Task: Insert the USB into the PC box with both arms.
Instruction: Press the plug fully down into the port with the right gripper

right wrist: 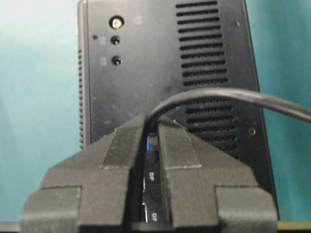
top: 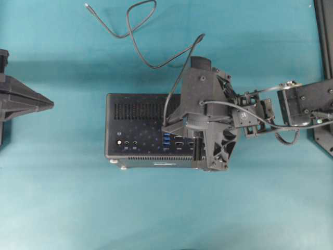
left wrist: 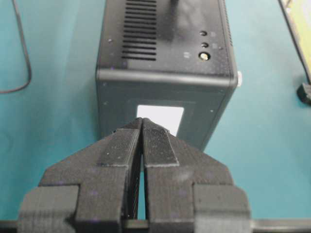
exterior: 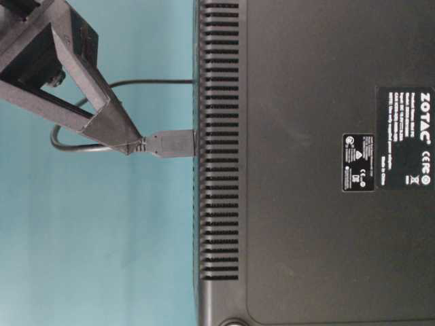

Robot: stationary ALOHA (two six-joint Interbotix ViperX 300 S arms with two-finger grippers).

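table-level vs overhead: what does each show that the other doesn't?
Table-level only: the USB plug meeting the PC box's edge, and the ZOTAC label.
Overhead only: the cable's loose loop with its free end, the blue ports, and the left tool, shut and clear of the box.
Both: the right tool shut on the USB at the box, cable trailing behind it.

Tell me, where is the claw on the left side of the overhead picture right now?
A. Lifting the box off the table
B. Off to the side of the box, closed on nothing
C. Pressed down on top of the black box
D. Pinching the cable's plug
B: the left gripper sits apart from the PC box, jaws together and empty, while the right gripper holds the USB plug at the box.
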